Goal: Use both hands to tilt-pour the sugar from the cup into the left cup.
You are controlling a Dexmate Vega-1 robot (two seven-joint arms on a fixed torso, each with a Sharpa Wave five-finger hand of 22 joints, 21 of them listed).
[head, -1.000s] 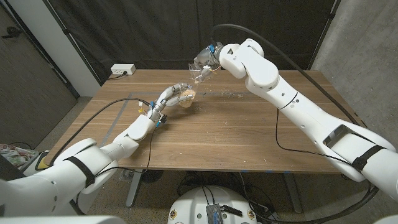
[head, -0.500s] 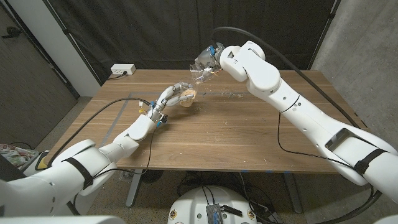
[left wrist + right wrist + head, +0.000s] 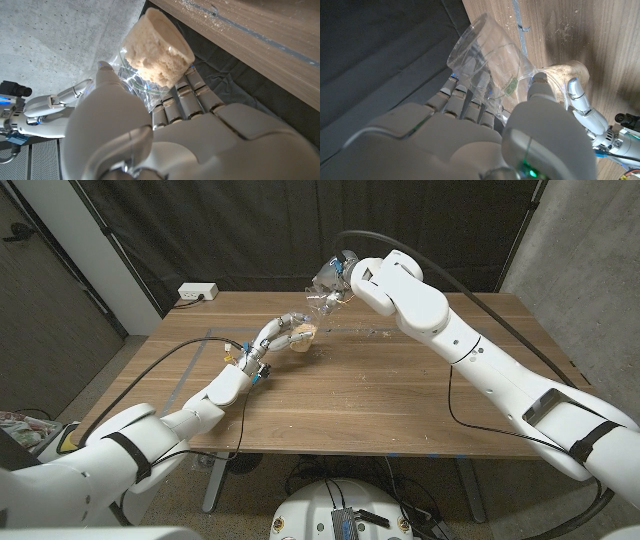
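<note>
Right hand (image 3: 338, 278) grips the clear cup (image 3: 322, 290), raised above the tabletop (image 3: 400, 390) and tipped steeply, mouth down toward the left. In the right wrist view this cup (image 3: 485, 60) appears empty or nearly so. Left hand (image 3: 280, 335) clasps the left cup (image 3: 302, 333), low over the tabletop just below and beside the tipped mouth; the left wrist view shows it packed with sugar (image 3: 152, 50).

Judgement: the pour is at or near its end. Next move calls for righting the clear cup and setting both down without spilling. Scattered grains (image 3: 375, 333) lie on the tabletop near the cups.

Against the earlier frames, the right arm has shifted slightly; both cups keep much the same positions.
</note>
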